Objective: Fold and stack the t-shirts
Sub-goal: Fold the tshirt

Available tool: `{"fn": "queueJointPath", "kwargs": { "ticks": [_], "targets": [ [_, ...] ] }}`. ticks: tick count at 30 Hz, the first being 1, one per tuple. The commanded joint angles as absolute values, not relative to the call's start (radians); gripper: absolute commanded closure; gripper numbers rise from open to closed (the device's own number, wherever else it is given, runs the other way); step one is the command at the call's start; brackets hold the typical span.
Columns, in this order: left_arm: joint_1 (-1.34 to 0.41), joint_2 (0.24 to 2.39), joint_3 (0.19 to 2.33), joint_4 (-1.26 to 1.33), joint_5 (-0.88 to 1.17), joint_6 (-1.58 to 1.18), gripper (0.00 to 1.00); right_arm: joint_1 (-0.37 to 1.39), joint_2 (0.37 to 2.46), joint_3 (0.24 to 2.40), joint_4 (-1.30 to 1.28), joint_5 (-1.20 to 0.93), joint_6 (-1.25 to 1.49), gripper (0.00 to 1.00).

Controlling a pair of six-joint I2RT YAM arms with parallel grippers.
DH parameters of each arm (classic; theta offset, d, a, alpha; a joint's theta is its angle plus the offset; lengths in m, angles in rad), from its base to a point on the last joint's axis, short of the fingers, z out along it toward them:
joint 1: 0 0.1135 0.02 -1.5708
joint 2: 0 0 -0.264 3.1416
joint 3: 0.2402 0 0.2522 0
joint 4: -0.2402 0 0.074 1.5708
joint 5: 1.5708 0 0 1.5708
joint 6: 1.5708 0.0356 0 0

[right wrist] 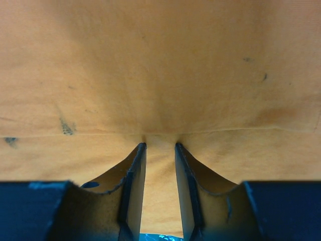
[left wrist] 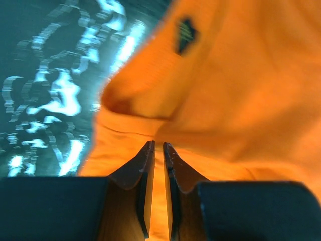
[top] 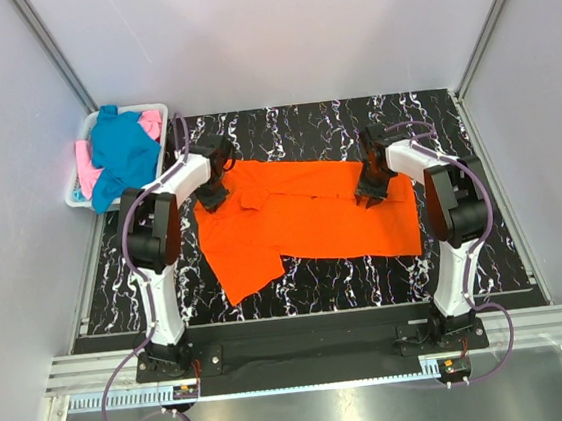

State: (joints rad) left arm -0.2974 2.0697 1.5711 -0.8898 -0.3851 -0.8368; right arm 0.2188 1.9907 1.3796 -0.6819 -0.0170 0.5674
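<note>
The bright orange t-shirt (top: 303, 223) lies spread on the black marbled table, its left part folded over and hanging toward the front. My left gripper (top: 214, 197) is at the shirt's far left corner, and its jaws (left wrist: 159, 145) are nearly closed on orange cloth (left wrist: 241, 90) near a dark neck label (left wrist: 185, 35). My right gripper (top: 370, 196) is over the shirt's right part. Its jaws (right wrist: 159, 145) are closing on a puckered fold of orange cloth (right wrist: 160, 65). The teal-blue t-shirt (top: 122, 152) and the pink t-shirt (top: 88, 175) lie bunched in the basket.
The white plastic basket (top: 75, 197) stands at the table's far left corner beside the left arm. Bare marbled table (top: 452, 112) shows behind, to the right of and in front of the orange shirt. Grey walls enclose the table on three sides.
</note>
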Motion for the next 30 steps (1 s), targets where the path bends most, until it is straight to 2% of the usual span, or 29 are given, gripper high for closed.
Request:
{"fn": "queueJointPath", "kwargs": {
  "ticks": [1, 30],
  "targets": [
    [-0.273, 2.075, 1.617, -0.957, -0.453, -0.851, 0.83, 0.225, 2.042, 1.390, -0.787, 0.090, 0.578, 0.63],
    [-0.268, 1.987, 1.559, -0.897, -0.267, -0.793, 0.82, 0.224, 2.066, 1.408, -0.799, 0.086, 0.581, 0.66]
  ]
}}
